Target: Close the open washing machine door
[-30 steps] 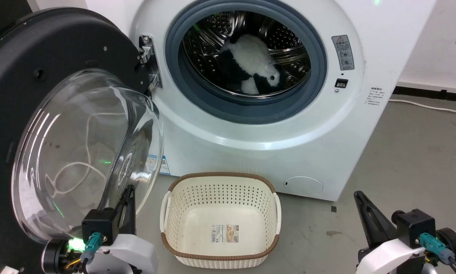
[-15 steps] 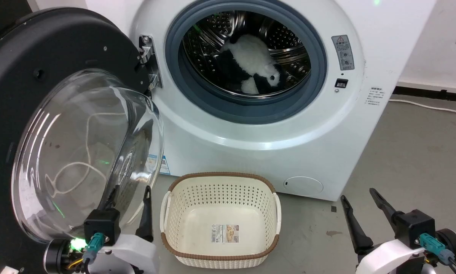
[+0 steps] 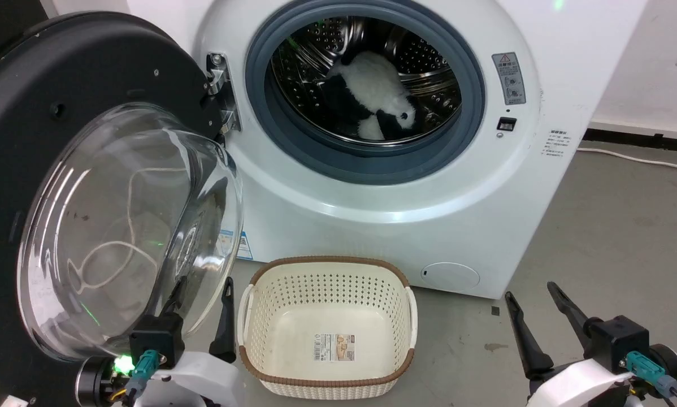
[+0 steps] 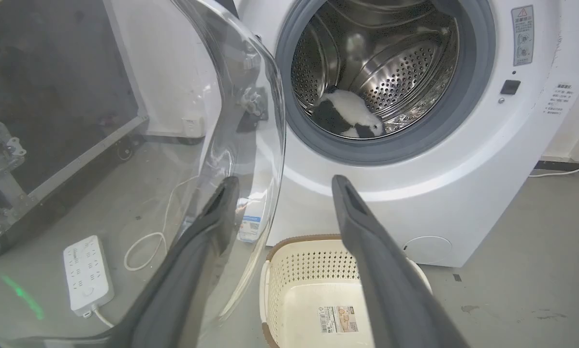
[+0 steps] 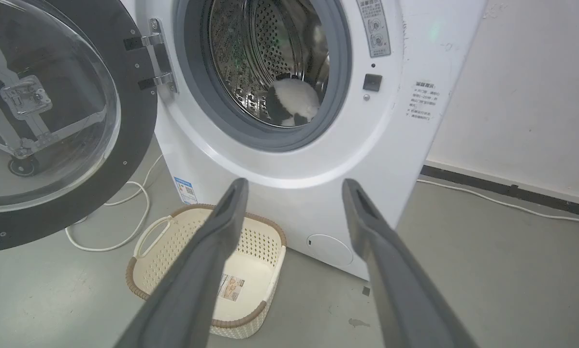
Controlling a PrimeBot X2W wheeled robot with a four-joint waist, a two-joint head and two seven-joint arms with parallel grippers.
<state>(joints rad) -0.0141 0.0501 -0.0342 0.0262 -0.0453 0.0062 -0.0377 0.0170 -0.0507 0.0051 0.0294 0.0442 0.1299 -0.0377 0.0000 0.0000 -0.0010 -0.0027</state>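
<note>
Head view first: you are looking down at a bare grey concrete floor (image 3: 615,237), scuffed and spotted in places, with the washing machine (image 3: 372,226) standing on it against a pale wall (image 3: 666,68). A black skirting strip (image 3: 643,138) runs along the foot of that wall at the far right, and a thin white cable (image 3: 638,158) lies on the floor just in front of it.

The washing machine door (image 3: 61,73) is swung fully open to the left on its metal hinge (image 3: 221,85), and its glass bowl (image 3: 129,226) bulges toward you. The porthole is uncovered, so you can see the grey rubber ring (image 3: 372,164), the steel drum (image 3: 429,62) and a black-and-white soft toy (image 3: 372,85) lying inside. A cream basket (image 3: 327,263) sits empty on the floor just in front of the machine, to the right of the door.

Your left pincer (image 3: 202,287) is at the near left with its fingers spread and holding nothing. One finger shows through the lower edge of the glass bowl and the other stands between the bowl and the basket; you cannot tell whether either touches the glass. Your right pincer (image 3: 529,289) is at the near right over bare floor, also spread and empty, well apart from the machine.

Through the glass in the left wrist view, you can see a white power strip (image 4: 87,275) and a looped white cord (image 4: 144,246) on the floor, with a black metal-edged case (image 4: 52,96) beyond them.
</note>
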